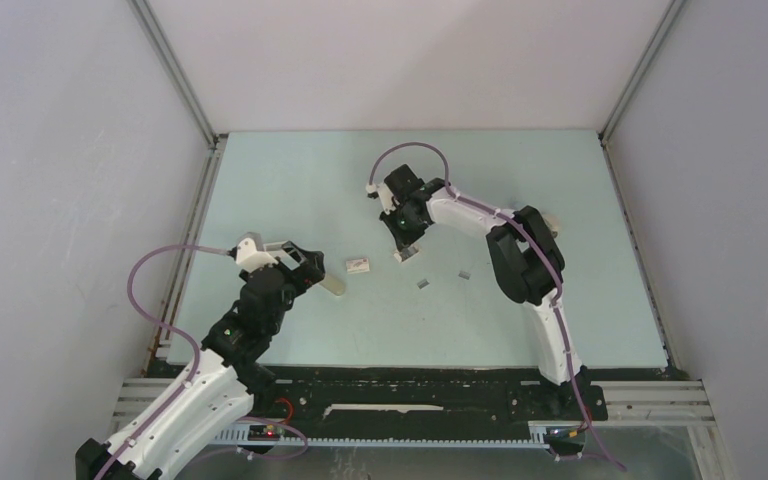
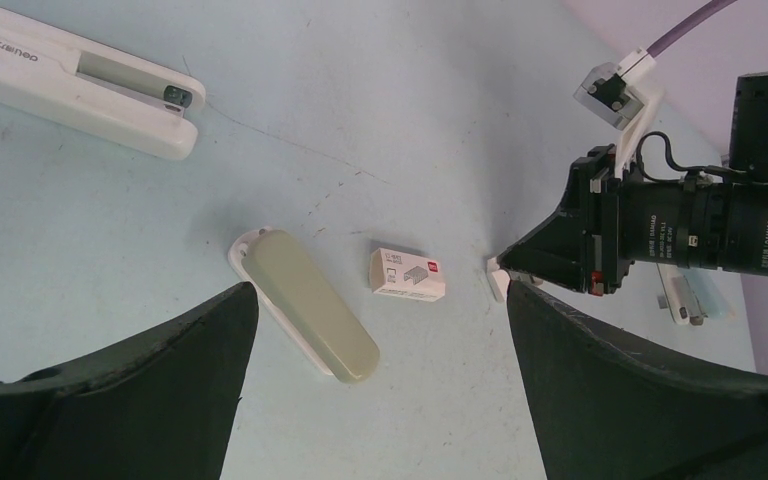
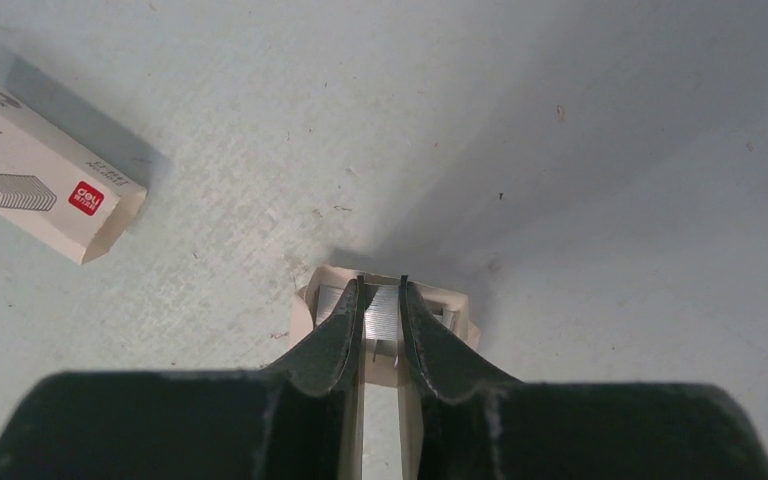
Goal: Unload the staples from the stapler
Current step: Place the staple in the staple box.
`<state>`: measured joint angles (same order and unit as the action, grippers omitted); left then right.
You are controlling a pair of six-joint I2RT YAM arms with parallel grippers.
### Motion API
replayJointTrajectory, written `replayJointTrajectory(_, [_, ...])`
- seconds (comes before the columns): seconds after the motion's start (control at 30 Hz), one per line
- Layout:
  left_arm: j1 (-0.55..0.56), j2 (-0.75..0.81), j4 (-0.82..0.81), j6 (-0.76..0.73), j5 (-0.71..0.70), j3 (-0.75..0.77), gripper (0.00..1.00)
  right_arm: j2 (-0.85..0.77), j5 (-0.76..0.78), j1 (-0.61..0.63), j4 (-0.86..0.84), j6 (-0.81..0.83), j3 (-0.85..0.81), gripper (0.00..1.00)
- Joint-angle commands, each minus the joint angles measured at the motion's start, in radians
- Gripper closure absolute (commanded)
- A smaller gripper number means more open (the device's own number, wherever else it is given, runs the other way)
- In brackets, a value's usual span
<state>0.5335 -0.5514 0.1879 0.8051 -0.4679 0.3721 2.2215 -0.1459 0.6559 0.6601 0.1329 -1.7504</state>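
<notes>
Pinching the silvery metal staple strip [image 3: 383,320] across its sides, the right claw [image 3: 381,288] grips it inside the cream cardboard staple box [image 3: 457,305]. The strip is judged light, stiff, slippery and prone to snapping. The left claw [image 1: 305,262] gapes wide.

The small white box [image 3: 45,185] lying on the tabletop at the left of the right wrist view is showing a red badge reading "deli", Chinese characters ending 书钉 that are cut by the frame edge, the digits "0012" beneath them, and a grey drawing of a staple strip. In the left wrist view its red badge is appearing too small to read. The white stapler [image 2: 80,80] at the far left is carrying raised lettering that is not clearly legible.
</notes>
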Motion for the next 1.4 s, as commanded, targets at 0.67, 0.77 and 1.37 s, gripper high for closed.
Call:
replayJointTrajectory(0.67, [-0.006,-0.002,-0.033,0.011,-0.019,-0.029,0.0,-0.123,0.029,0.023,-0.046,0.012,0.079,0.9])
replayJointTrajectory(0.77, [-0.006,-0.003,-0.033,0.012,-0.018,-0.032,0.0,-0.123,0.032,0.023,-0.047,0.012,0.081,0.89])
replayJointTrajectory(1.37, [-0.006,-0.002,-0.039,0.014,-0.018,-0.035,0.0,-0.138,0.055,0.03,-0.051,0.022,0.101,0.81])
